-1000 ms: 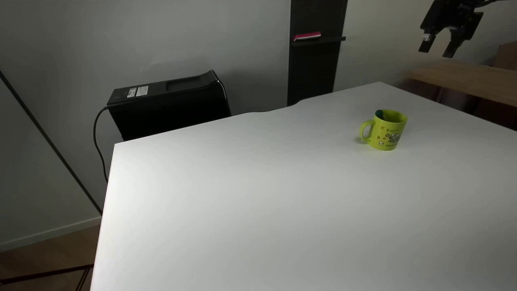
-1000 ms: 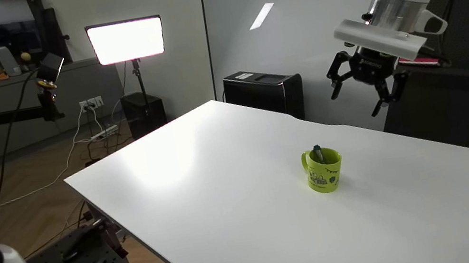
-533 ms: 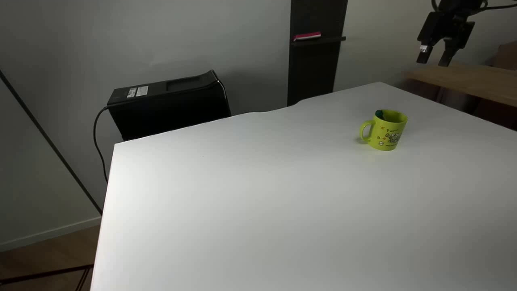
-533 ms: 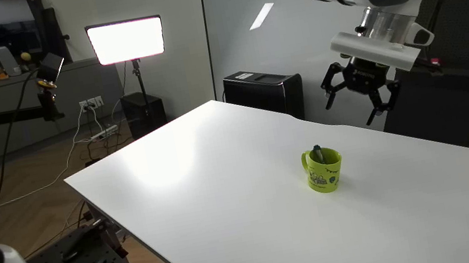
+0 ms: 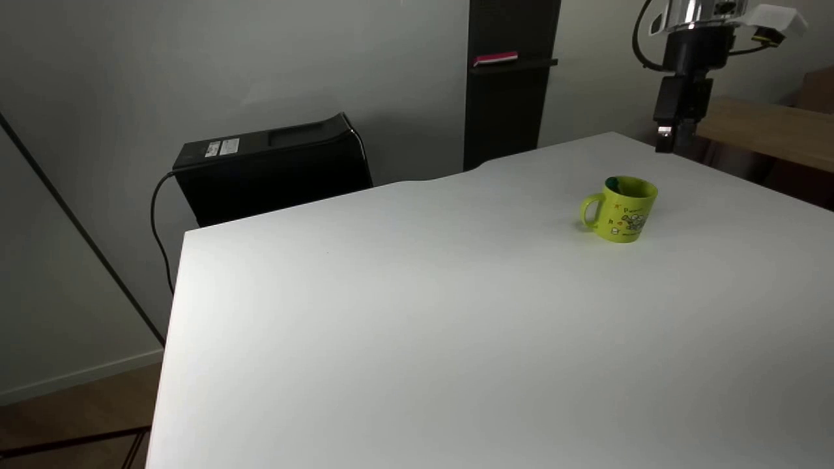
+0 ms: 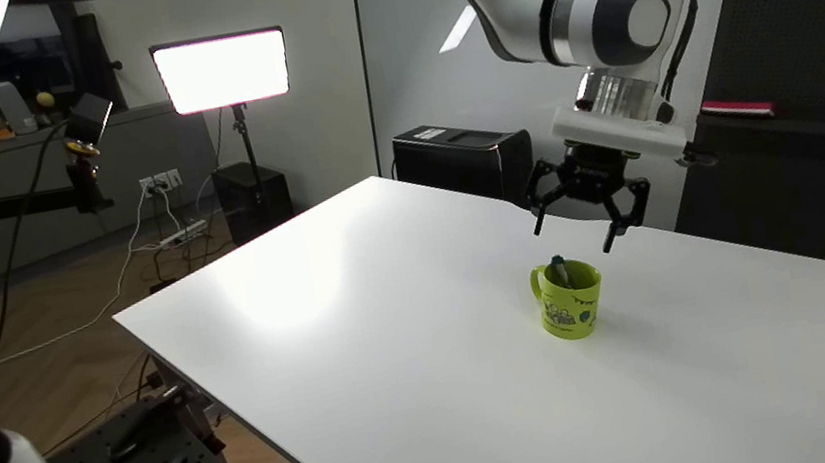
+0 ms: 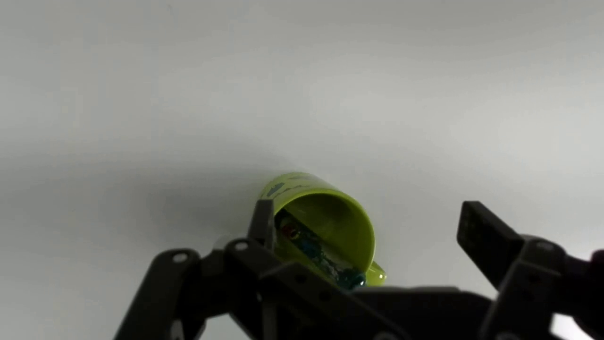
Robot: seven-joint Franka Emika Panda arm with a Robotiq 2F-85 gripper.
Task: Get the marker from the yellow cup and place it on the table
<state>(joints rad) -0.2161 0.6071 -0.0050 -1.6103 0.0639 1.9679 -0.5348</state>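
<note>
As we peer down in the wrist view, the marker (image 7: pixel 314 249) lies aslant inside the yellow cup (image 6: pixel 569 311), its dark greenish end up at the rim on the side of the handle (image 7: pixel 376 275); and yes, that end shows at the lip in both exterior views too; the cup stands upright on the white table (image 6: pixel 425 399), and above it, with a visible gap down to the rim, hangs the gripper (image 6: pixel 573 241), spread wide; look at those fingers (image 7: pixel 486 241), well apart, the marker lower than both; seen from the wrist it falls between the two, far nearer one than the other, and that nearer fingertip overlaps the cup's edge from this angle; the white arm (image 6: pixel 519 17) slopes in toward the table; beyond the edge stands a black box-shaped unit (image 5: pixel 280 176), and well apart from it all a lamp panel (image 6: pixel 221 72) glares bright white.
</note>
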